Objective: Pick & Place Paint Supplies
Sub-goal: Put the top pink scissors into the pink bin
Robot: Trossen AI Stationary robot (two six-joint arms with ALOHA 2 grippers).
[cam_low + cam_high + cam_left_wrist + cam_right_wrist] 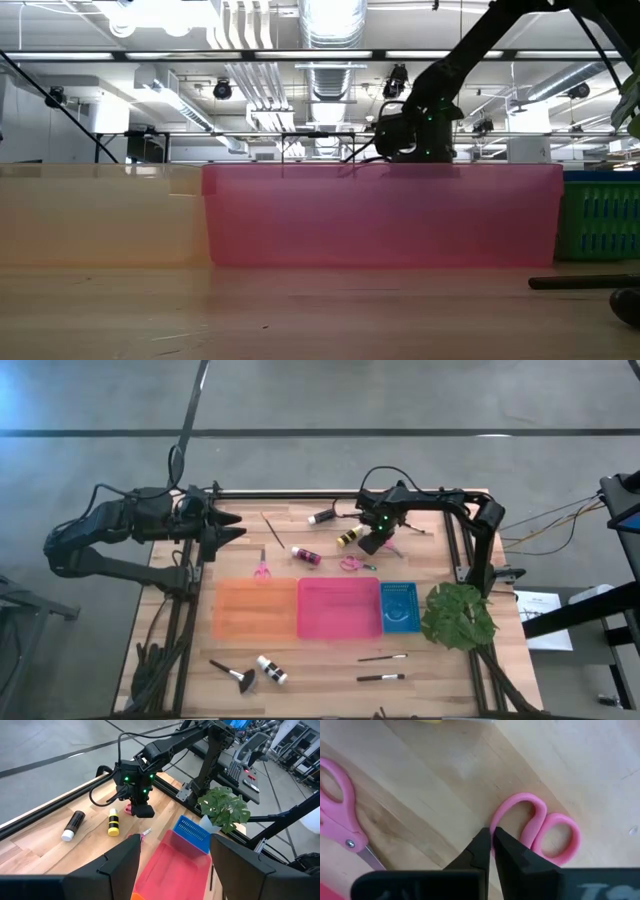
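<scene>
Grasp step: right end effector (492, 840) low over the table (330, 665) behind the pink tray (340, 608), fingers pinched together on a loop of pink scissors (540, 832); left end effector (228, 527) waits parted at the left edge; next, lift and carry to a tray.

Three pink-handled scissors lie flat on the worktop: one pair (540, 832) has its handle loop pinched in the right pincer (491, 841), another rests just beside it. A yellow bottle (113, 822) and a black bottle (73, 825) lie on their sides near that pincer.
</scene>
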